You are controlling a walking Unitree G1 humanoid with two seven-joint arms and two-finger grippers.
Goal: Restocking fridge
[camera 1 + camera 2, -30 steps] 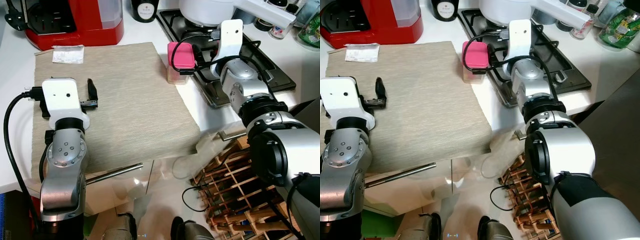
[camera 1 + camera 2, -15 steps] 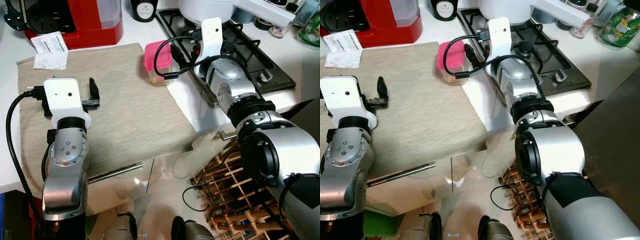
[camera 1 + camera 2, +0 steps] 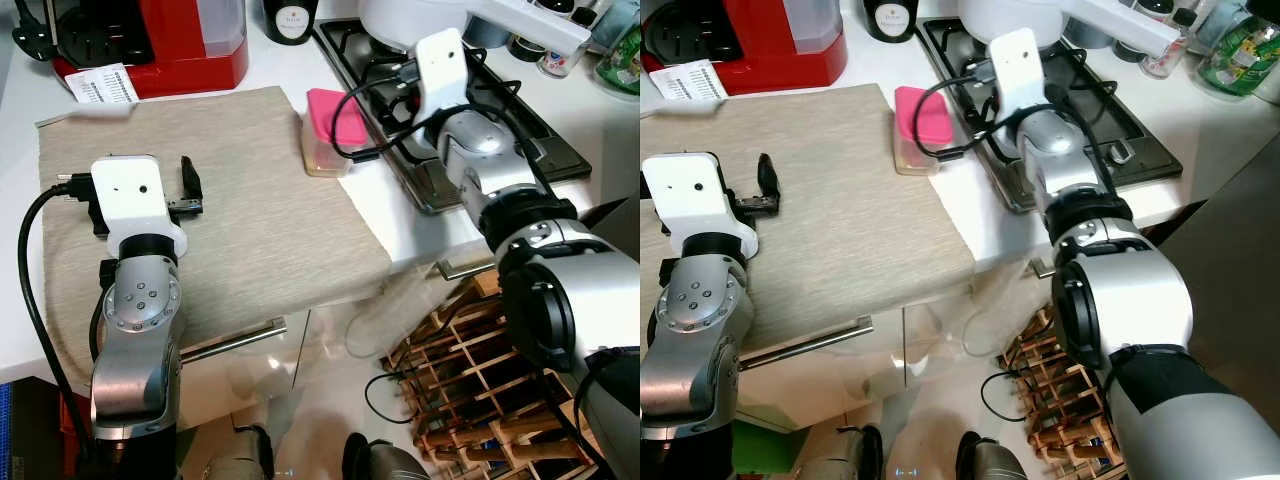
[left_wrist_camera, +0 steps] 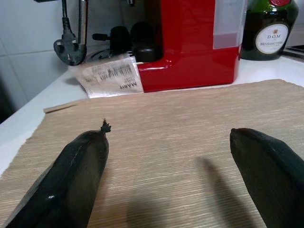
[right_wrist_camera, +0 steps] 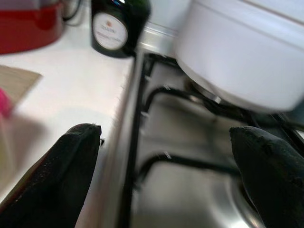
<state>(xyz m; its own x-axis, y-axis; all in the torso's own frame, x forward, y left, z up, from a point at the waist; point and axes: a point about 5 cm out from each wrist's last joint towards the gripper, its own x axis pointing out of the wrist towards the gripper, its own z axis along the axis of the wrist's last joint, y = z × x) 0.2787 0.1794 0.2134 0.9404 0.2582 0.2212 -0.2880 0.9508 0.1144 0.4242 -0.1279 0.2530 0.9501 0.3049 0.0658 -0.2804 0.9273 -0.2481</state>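
L gripper (image 4: 168, 175) hangs over the beige mat (image 3: 230, 215), fingers spread, holding nothing. The pink-lid box (image 3: 328, 132) now sits on the mat's far right edge, next to the stove (image 3: 470, 110). A sec ago the R gripper (image 5: 166, 175) was beside it; now it's moved off, fingers wide, over the stove. Box is set down, not in a fridge yet. It's a clear tub w/ pink lid, upright.

A home kitchen is showing here. A white countertop (image 3: 420, 225) is holding a black gas hob (image 3: 470, 110) with a white pot (image 3: 410, 20) sitting on it. A red coffee machine (image 3: 150, 45) and a dark bottle (image 3: 290, 18) are standing at the back. A wooden wine rack (image 3: 460, 370) is sitting below the counter.
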